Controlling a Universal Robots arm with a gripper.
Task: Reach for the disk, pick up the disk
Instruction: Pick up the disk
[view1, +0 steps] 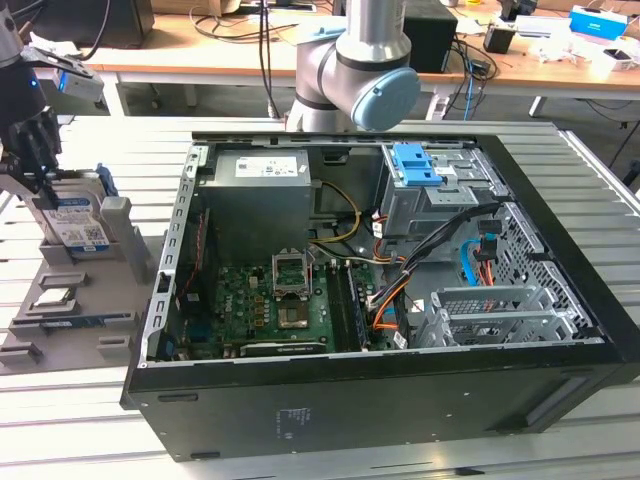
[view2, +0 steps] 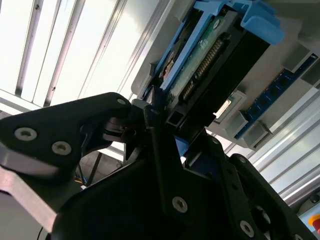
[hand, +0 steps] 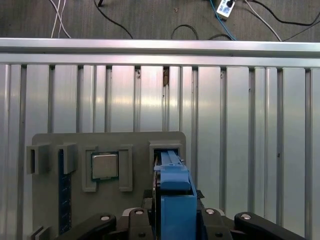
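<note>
Nearest me sits the open computer case (view1: 350, 420) on the bench (view1: 80, 420). My arm (view1: 350, 70) bends at top centre; its hand (view1: 40, 180) points down at upper left, straddling the disk (view1: 78, 222) standing on edge in the grey holder (view1: 120, 240). I cannot tell whether it grips.
</note>
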